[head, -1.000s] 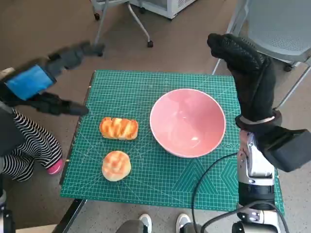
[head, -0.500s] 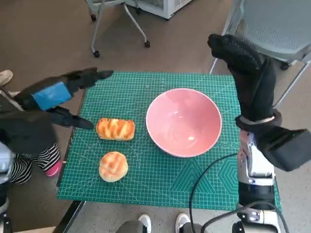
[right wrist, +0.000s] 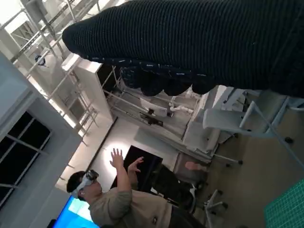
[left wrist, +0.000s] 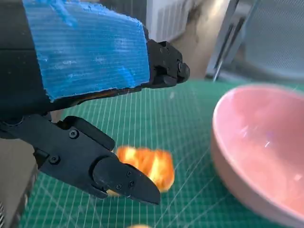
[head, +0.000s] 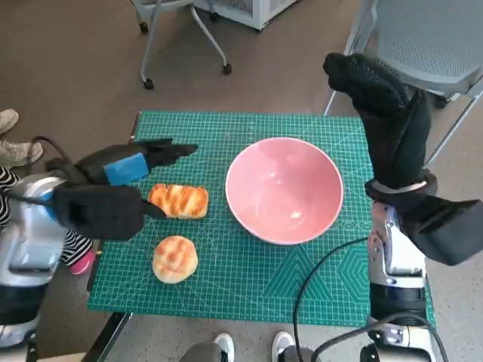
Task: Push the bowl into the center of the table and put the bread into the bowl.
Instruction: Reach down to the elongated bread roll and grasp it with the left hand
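Observation:
A pink bowl (head: 284,188) sits empty on the green cutting mat (head: 249,286), a little right of its middle. Left of it lie a long striped bread roll (head: 179,200) and, nearer me, a round bun (head: 174,258). My left hand (head: 124,177) hovers open over the mat's left edge, fingers spread around the long roll without touching it. The left wrist view shows the roll (left wrist: 145,163) between the black fingers (left wrist: 123,180) and the bowl (left wrist: 259,142) beside it. My right hand (head: 385,113) is raised upright past the bowl's right side, open and holding nothing.
A grey chair (head: 434,38) stands behind the table's far right corner and a wheeled chair base (head: 181,45) at the far left. A person's striped legs and shoes (head: 15,143) are at the left. A cable (head: 317,302) runs over the mat's near right part.
My left hand has lowered over the long roll. The right hand, bowl and breads stay put.

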